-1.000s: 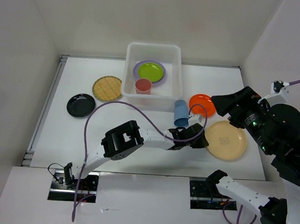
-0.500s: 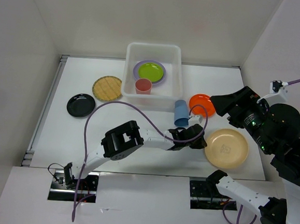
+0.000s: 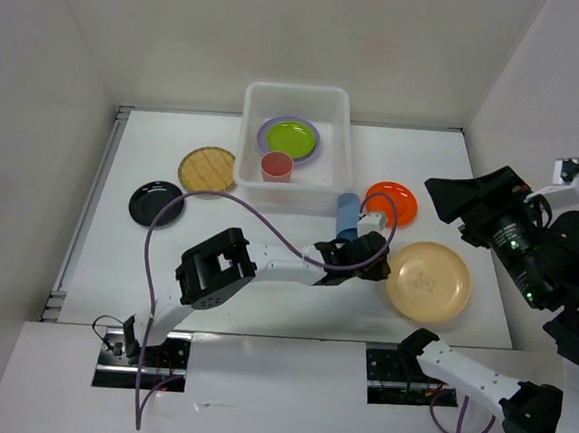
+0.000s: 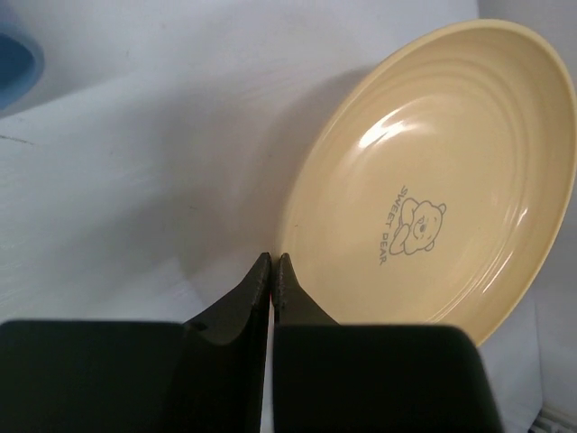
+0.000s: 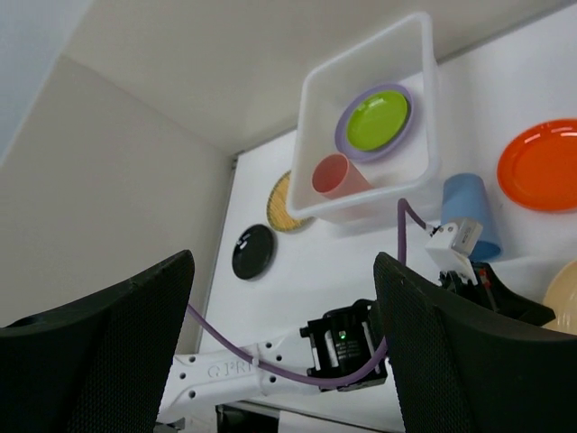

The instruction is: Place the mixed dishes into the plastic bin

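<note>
From the top view the job is roughly a third done: the plastic bin [image 3: 297, 90] already has the lavender plate [image 3: 267, 124] with the lime green plate [image 3: 290, 135] stacked on it, and the pink-red cup [image 3: 275, 165] is parked at the near wall inside. Still left out on the table are the woven-pattern plate [image 3: 208, 170] and a black plate [image 3: 156, 203] to the left of the bin (the black one is presumably meant to go in too), the blue cup [image 3: 346, 219] lying just in front of the bin's near right corner, the orange plate [image 3: 396, 198] beside it, and the tan plate [image 3: 430, 283] further toward the near right. The left gripper [image 3: 374, 263] is stretched across to that tan plate's left rim, while the right gripper [image 3: 449, 197] is held up off to the right, away from everything. In the left wrist view the jaws are seen squeezed nearly together with the tips right at the rim of the tan plate, which looks tipped up, so it's judged to be pinched by the edge; a little bear print [image 4: 410, 225] can be made out on it. In the right wrist view the fingers are spread wide with nothing between them, and the bin's contents are confirmed from above.
</note>
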You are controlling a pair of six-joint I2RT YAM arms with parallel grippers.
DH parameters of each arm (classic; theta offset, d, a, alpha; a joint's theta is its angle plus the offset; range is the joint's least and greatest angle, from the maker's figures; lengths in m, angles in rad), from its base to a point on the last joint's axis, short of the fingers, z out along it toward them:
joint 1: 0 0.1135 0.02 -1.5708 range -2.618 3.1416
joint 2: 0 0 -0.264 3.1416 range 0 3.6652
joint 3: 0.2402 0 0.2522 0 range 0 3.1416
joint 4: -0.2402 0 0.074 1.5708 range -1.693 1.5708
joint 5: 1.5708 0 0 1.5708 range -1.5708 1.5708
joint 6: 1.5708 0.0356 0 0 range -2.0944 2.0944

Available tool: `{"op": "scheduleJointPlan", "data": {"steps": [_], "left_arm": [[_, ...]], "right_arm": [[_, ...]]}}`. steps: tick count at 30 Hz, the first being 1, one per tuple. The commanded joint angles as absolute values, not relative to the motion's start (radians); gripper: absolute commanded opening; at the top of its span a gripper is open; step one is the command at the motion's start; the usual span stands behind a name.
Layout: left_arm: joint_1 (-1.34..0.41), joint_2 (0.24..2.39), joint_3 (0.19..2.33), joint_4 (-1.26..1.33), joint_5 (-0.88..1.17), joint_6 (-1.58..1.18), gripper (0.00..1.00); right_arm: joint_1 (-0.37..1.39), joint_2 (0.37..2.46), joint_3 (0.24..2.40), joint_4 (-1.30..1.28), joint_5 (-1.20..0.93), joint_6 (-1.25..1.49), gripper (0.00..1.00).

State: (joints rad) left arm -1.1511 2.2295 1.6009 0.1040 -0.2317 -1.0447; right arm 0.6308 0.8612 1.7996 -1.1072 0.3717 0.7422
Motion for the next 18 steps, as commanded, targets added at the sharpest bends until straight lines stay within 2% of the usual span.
{"op": "scheduleJointPlan", "data": {"steps": [1,12,18], "left_arm": [[-1.147,2.132,1.608,0.152,-0.258,-1.006,0.00],[-1.042,1.931,1.542,0.104,-0.250,-0.960,0.00],[-0.864,1.773,1.520,0.037,-0.218,-0.890,0.00]], "right_arm": [[0.634,0.865,1.867,-1.069,0.423,0.719,0.85],[0.634,0.845,1.940,-1.069,0.498,0.701,0.85],[0.634,0.845,1.942,-1.060,0.508,0.701,0.85]]}}
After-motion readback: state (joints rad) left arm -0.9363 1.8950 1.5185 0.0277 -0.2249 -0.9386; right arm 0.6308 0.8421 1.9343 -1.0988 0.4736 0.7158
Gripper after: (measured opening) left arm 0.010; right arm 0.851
